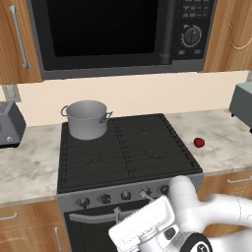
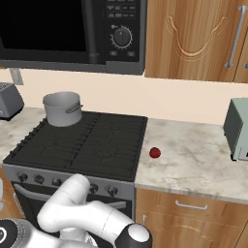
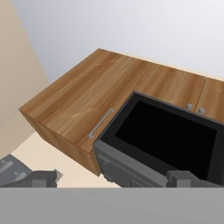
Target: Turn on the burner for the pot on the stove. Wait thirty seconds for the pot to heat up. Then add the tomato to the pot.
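In the left base view the pot [image 1: 87,119] sits on the stove's [image 1: 125,150] back-left grate, the tomato [image 1: 199,142] on the counter [image 1: 224,142] just right of it, a toaster [image 1: 10,124] at far left. The right base view shows the microwave [image 2: 72,31] above; its button labels are too small to read. In the hand view the gripper [image 3: 113,178] is spread wide and empty, facing the microwave and wooden cabinets [image 3: 87,96].
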### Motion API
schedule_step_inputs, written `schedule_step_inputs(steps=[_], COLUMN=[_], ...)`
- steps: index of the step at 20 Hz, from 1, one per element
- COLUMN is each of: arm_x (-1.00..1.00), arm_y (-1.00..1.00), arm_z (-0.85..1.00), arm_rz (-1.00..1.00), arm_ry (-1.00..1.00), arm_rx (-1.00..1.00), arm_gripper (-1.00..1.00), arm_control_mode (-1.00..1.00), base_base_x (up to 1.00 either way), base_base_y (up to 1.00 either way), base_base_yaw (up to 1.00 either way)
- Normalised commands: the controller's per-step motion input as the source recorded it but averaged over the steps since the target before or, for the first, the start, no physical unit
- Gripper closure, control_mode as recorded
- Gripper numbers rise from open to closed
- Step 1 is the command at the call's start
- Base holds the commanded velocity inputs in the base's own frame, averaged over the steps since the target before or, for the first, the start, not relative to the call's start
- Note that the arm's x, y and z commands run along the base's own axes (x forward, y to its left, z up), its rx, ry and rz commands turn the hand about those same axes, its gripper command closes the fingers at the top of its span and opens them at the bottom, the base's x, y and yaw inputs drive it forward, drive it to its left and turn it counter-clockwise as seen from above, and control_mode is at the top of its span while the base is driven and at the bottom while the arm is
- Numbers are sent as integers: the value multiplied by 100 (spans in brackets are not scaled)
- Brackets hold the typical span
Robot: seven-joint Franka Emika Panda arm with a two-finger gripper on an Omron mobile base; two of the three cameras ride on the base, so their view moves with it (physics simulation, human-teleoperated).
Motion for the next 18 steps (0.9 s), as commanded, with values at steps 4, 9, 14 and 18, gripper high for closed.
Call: schedule_step_inputs(steps=[4, 9, 14, 18], arm_x=[0, 0, 0, 0], arm_y=[0, 0, 0, 0], arm_z=[0, 0, 0, 0], arm_rz=[0, 0, 0, 0], arm_ry=[0, 0, 0, 0], arm_rx=[0, 0, 0, 0], arm_gripper=[-100, -100, -100, -100], arm_control_mode=[-100, -100, -100, -100], base_base_x=[0, 0, 0, 0], base_base_y=[0, 0, 0, 0], base_base_yaw=[0, 0, 0, 0])
